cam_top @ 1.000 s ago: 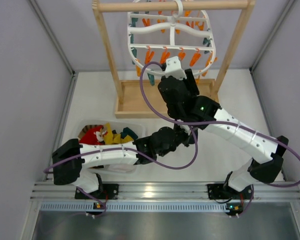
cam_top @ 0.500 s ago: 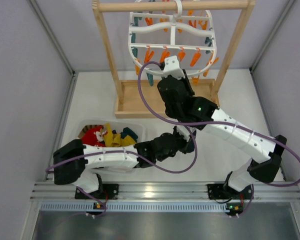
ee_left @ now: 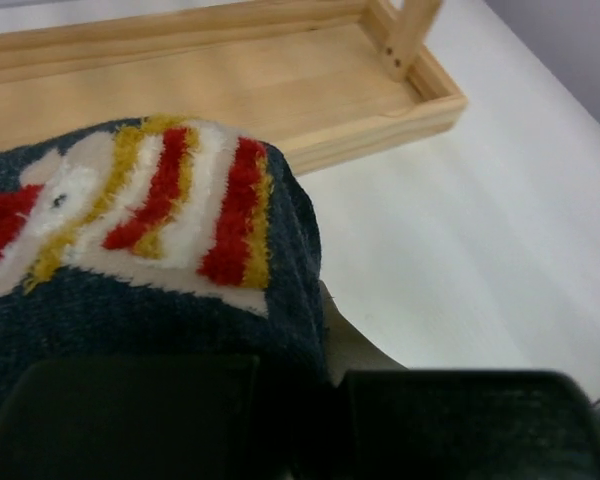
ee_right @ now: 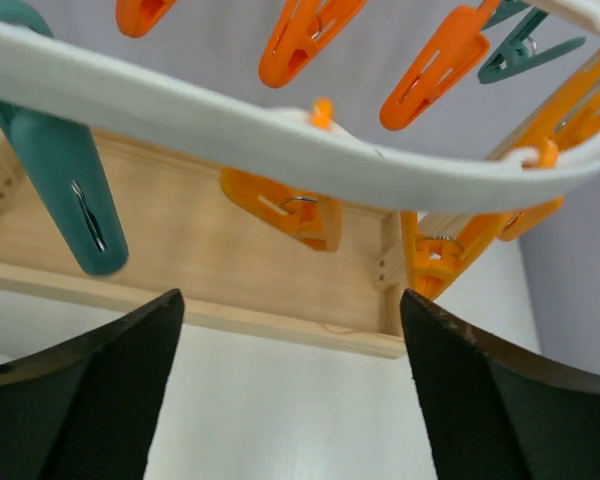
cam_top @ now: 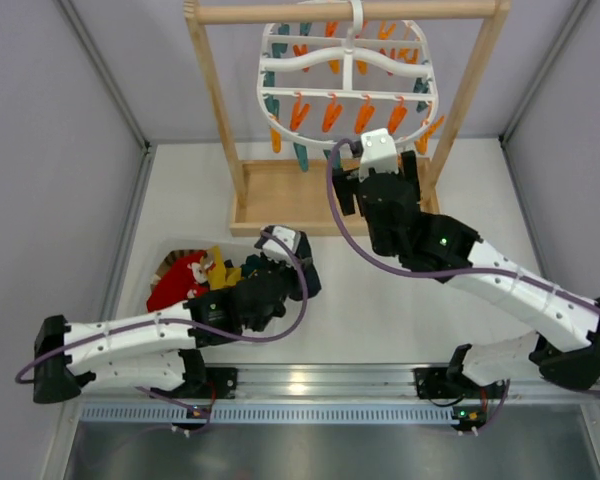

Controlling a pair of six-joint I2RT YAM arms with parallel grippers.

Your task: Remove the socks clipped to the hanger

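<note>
From above, my left end effector (cam_top: 298, 268) hangs just right of the tub (cam_top: 185, 245), where red, yellow and teal socks (cam_top: 195, 270) are piled. My right end effector (cam_top: 377, 165) sits under the near rim of the hanger (cam_top: 352, 45) on the wooden rack (cam_top: 215, 100). I see no sock on any clip from here.

At my left wrist, the end effector (ee_left: 300, 400) is clenched on a dark teal sock (ee_left: 160, 250) with red, yellow and white stripes. It bunches out ahead of me above the worktop (ee_left: 460, 250). I judge the drop turns on one thing: the tub lies to my left, nearest this arm.

At my right wrist, the end effector (ee_right: 290, 300) is released and gapes wide with nothing in it. The orange clip (ee_right: 290, 215) and teal clip (ee_right: 65, 190) above it are bare.
</note>
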